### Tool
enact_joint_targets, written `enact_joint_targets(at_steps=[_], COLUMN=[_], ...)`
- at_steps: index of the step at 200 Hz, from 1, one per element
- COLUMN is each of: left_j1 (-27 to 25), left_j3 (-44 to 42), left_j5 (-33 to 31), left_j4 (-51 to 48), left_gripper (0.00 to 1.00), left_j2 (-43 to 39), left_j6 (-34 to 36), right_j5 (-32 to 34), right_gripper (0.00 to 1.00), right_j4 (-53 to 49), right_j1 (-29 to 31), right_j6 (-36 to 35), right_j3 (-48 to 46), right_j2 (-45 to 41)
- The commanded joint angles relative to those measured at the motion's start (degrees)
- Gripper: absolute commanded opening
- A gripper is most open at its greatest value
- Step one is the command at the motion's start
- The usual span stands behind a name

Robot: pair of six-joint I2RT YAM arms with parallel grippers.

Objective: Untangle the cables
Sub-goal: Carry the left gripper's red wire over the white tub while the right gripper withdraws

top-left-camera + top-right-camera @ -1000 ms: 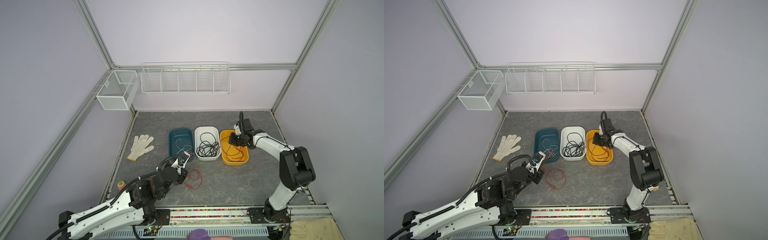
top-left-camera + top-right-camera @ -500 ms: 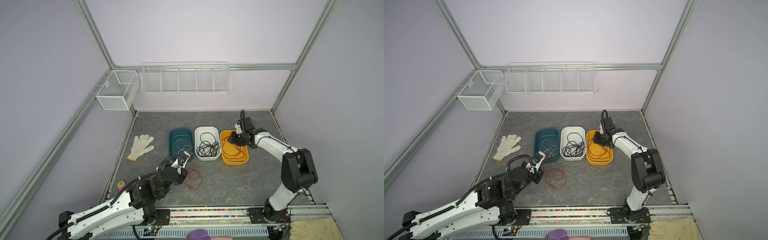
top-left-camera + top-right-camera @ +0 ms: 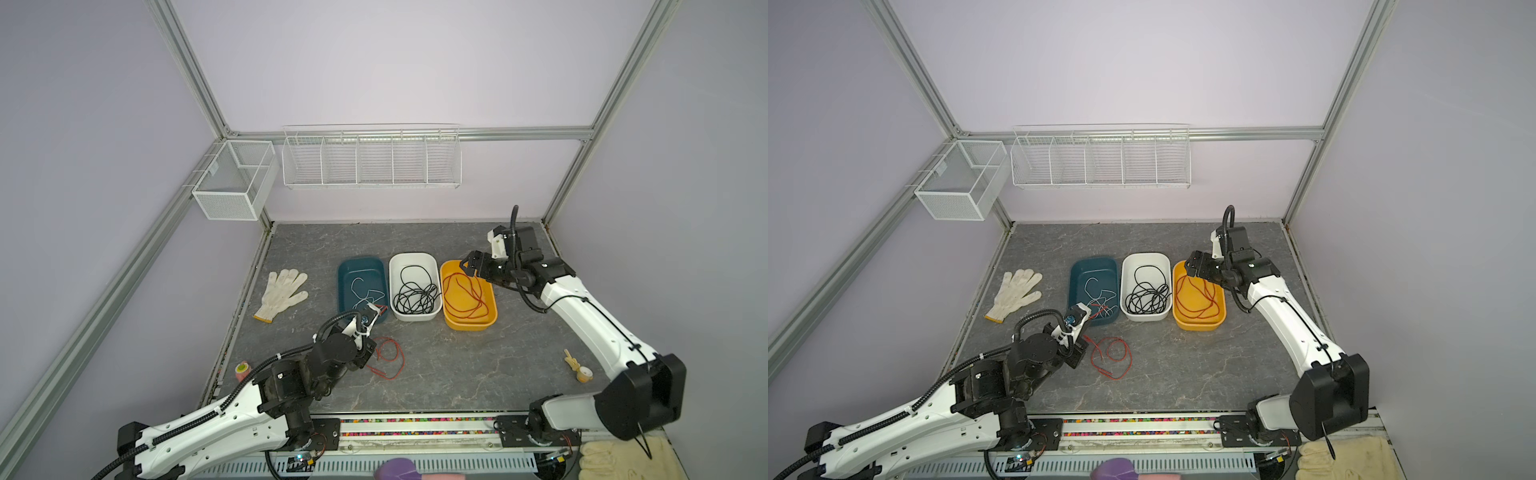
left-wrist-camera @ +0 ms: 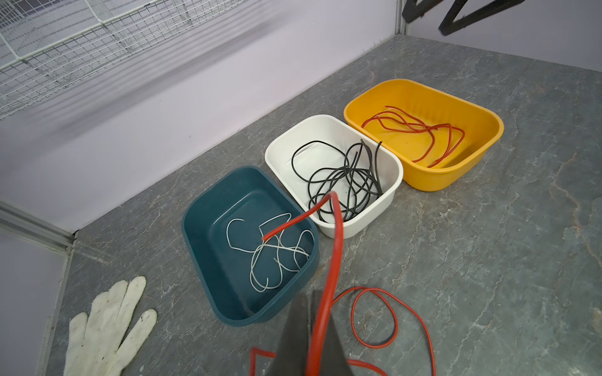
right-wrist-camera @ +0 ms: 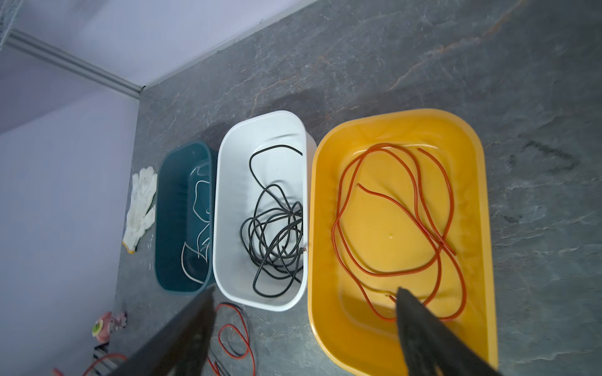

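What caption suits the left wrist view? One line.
Left jaws shut on a red cable before the teal bin, white bin and yellow bin.

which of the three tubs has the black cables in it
The white tub, in the middle of the row: black cables lie tangled in it. The teal tub holds a white cable, and the yellow tub holds red cables.

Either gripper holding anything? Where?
Left gripper is shut on a red cable, near one end; the rest loops on the table. Right gripper is open over the yellow bin, empty.
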Motion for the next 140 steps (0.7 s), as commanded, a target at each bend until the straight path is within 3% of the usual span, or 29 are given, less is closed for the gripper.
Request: enact_joint_targets(at_steps=[1, 90, 140], left_j1=[0.1, 0.0, -0.1], left_j3=[2.2, 12.9, 24.3], left_j5=[1.5, 8.5, 13.9], left_j4=[-1.6, -5.4, -5.1], left_gripper=[0.0, 0.0, 0.0], left_j2=[0.6, 6.8, 12.4], left_j6=[0.2, -1.7, -2.8], right_j5=[-0.8, 8.4, 14.2], right_gripper=[0.88, 0.88, 0.88], right_j4=[-5.5, -23.8, -23.5], right_j1=[0.1, 0.1, 0.3], right_j6=[-1.6, -10.7, -10.4], right_j3=[1.9, -2.2, -10.1], right_j2=[-6.6, -30.0, -44.4])
